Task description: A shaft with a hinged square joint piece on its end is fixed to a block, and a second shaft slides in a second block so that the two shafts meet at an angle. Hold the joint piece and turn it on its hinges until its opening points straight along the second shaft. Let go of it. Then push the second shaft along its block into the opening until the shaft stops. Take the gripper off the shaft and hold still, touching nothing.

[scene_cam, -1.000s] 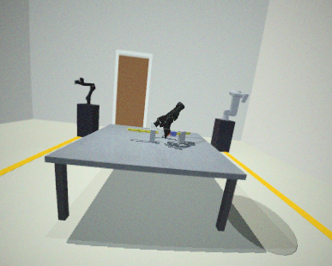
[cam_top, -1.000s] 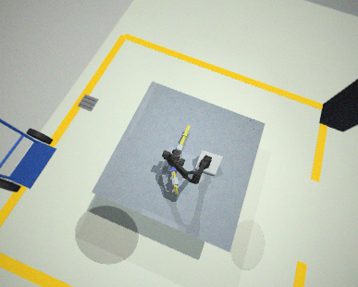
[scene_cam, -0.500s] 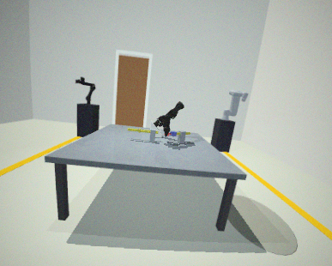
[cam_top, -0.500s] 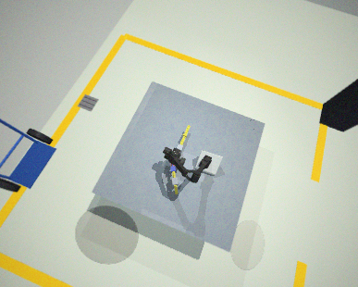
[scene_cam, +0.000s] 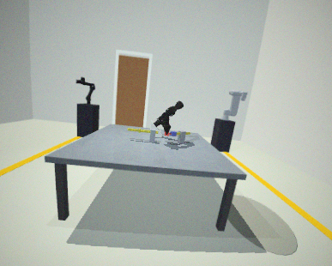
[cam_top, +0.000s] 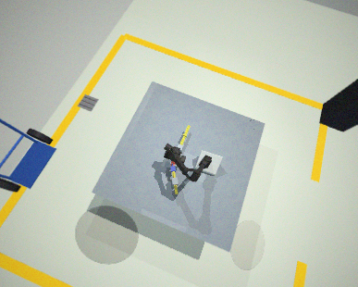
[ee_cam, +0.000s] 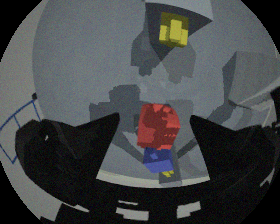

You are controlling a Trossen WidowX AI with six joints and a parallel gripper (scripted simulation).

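Observation:
The red joint piece (ee_cam: 158, 127) (scene_cam: 167, 134) sits between the open fingers in the wrist view, with a blue hinge part (ee_cam: 157, 160) (scene_cam: 173, 134) behind it. The first shaft (cam_top: 176, 189) is yellow and runs through a grey block (scene_cam: 182, 137). The second shaft (ee_cam: 174, 31) (cam_top: 185, 134) (scene_cam: 136, 129) is yellow; its stepped end shows at the second block (scene_cam: 153, 136), apart from the joint piece. My gripper (ee_cam: 155, 117) is wide open, a finger on each side of the joint piece, with visible gaps. The inside of its opening is hidden, so its exact direction cannot be told.
The grey table (cam_top: 141, 116) (scene_cam: 117, 152) carries the blocks and the arm's white base plate (cam_top: 215, 168). Arm shadows fall around the blocks. A blue cart (cam_top: 33, 164) stands on the floor beyond the table.

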